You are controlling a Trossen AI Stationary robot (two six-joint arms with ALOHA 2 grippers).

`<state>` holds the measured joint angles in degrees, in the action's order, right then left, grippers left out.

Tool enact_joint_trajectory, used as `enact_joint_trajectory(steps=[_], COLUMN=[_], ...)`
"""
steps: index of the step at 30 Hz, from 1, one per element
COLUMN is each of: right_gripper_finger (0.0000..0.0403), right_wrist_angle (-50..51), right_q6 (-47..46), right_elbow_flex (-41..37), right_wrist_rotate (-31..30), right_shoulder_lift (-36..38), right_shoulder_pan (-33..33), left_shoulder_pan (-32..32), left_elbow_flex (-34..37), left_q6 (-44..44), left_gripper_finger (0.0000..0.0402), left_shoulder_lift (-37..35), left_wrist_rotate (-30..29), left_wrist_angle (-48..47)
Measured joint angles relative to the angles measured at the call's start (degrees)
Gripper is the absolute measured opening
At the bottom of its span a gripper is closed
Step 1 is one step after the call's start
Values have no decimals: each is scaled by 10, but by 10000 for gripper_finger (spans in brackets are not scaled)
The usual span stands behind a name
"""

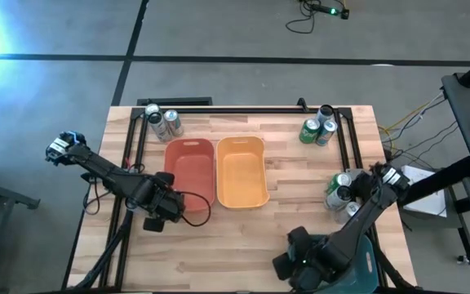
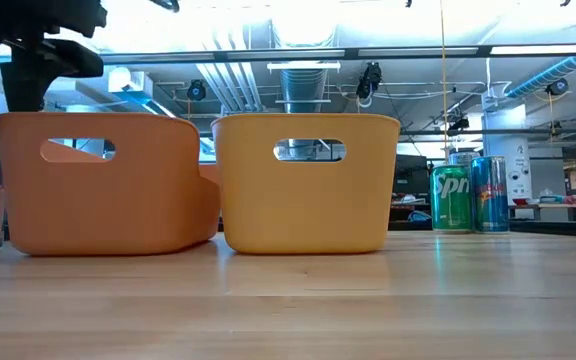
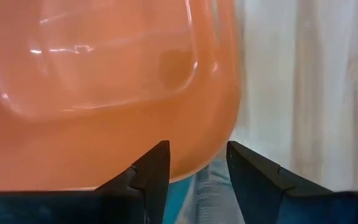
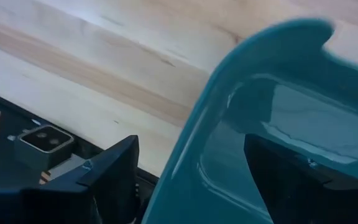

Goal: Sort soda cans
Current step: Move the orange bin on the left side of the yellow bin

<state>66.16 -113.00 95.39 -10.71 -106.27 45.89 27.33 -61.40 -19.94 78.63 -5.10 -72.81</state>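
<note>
On the wooden slatted desk (image 1: 243, 229), cylindrical silver-topped soda cans (image 1: 339, 193) are clustered at right while the empty, parted left hand (image 1: 172, 205) beside the red plastic bin (image 1: 190, 171) could nudge it.

You see a pale, striped wooden table (image 1: 243, 233) with a salmon-red bin (image 1: 190, 170) just beside a yellow-orange bin (image 1: 241, 170). Beyond the orange bin stand a green can (image 2: 452, 199) and a blue can with red marks (image 2: 489, 193). A glossy teal bin (image 4: 278, 124) shows between dark fingers (image 4: 114, 168).
</note>
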Motion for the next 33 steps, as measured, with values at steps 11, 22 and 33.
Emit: enact_joint_trajectory(steps=[11,22,33], right_gripper_finger=[293,292,286], right_wrist_angle=[-18,-20,-24], right_q6=[13,25,30], right_elbow_flex=[0,0,0], right_wrist_rotate=[3,2,2], right_shoulder_lift=[-12,-12,-12], right_shoulder_pan=[3,4,5], left_shoulder_pan=[1,1,1], left_elbow_flex=[3,18,29], left_q6=[-17,-37,-16], left_gripper_finger=[126,7,2], left_shoulder_lift=[6,6,3], left_wrist_rotate=[17,13,13], left_wrist_angle=[54,84,63])
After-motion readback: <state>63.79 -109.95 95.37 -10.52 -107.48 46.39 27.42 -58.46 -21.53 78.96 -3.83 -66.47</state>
